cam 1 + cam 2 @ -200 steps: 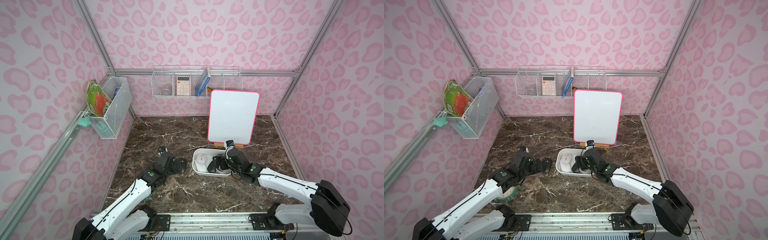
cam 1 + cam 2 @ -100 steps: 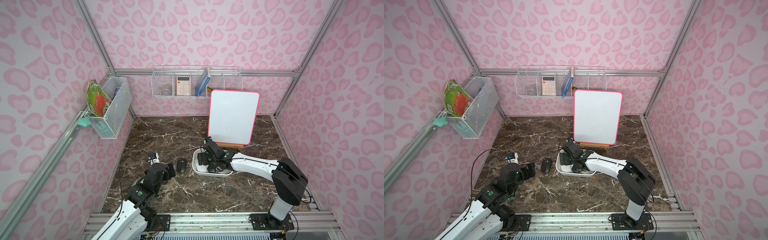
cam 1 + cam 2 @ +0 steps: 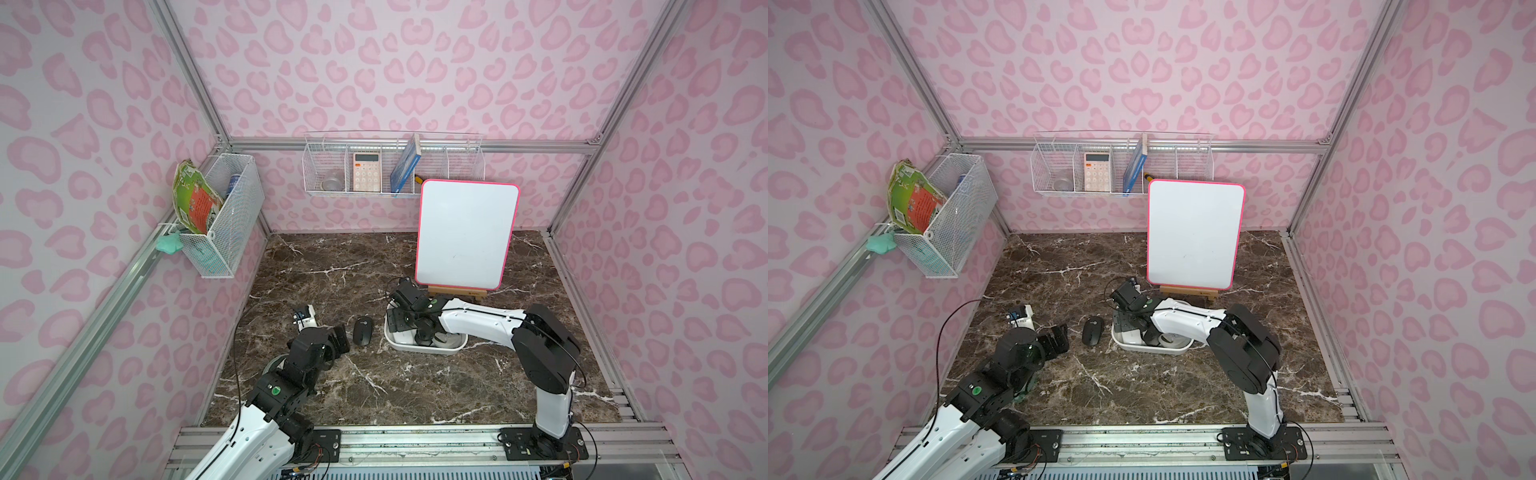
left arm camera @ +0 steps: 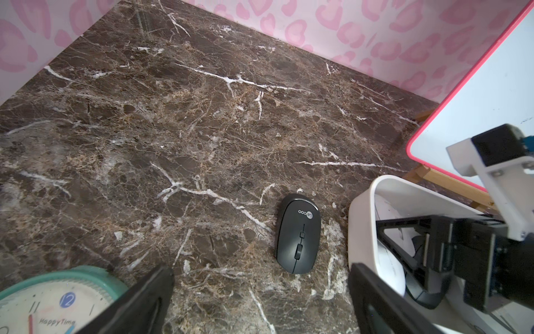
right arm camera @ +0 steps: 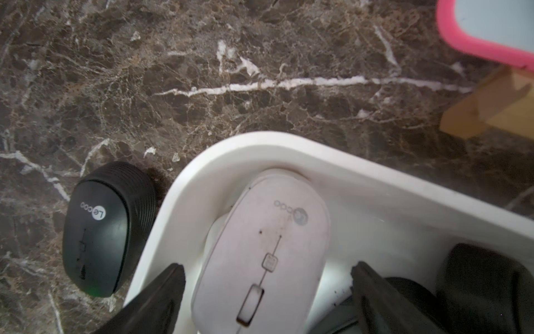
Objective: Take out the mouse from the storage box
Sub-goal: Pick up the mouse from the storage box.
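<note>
Two mice are in this cell of dark marble tabletop and pink-spotted walls. The black mouse lies on the stone just beside the white storage box, and the white mouse lies inside the box, clear in the right wrist view but hidden behind the arm in both top views. The right gripper is spread wide around the white mouse without touching it; the left gripper, also wide and empty, hangs near the black mouse.

Robot lab test cell: aluminium frame, pink-print wall panels, arms bolted to rail (marble-look tabletop).
</note>
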### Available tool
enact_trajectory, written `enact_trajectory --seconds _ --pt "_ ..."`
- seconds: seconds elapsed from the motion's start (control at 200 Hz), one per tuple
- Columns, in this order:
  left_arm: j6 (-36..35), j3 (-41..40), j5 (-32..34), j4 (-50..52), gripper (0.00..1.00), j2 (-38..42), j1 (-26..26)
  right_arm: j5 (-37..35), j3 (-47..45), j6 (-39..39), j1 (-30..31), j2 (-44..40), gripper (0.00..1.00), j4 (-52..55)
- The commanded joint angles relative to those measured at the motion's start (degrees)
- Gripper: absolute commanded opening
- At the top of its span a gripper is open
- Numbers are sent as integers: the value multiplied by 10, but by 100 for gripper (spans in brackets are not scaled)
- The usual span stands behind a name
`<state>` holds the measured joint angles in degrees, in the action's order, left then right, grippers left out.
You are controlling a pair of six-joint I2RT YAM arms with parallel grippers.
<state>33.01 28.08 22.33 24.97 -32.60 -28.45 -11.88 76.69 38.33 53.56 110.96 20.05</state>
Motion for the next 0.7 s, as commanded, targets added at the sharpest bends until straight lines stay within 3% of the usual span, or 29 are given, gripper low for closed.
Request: enact_trajectory --seconds 0.0,0.23,0.695 --pt "1 3 6 10 99 2 0 -26 8 15 1 3 89 30" --pt "1 2 9 8 99 0 0 -70 1 37 0 -5 83 53" --pt "1 2 12 7 99 -8 0 -7 -9 24 -21 11 84 2"
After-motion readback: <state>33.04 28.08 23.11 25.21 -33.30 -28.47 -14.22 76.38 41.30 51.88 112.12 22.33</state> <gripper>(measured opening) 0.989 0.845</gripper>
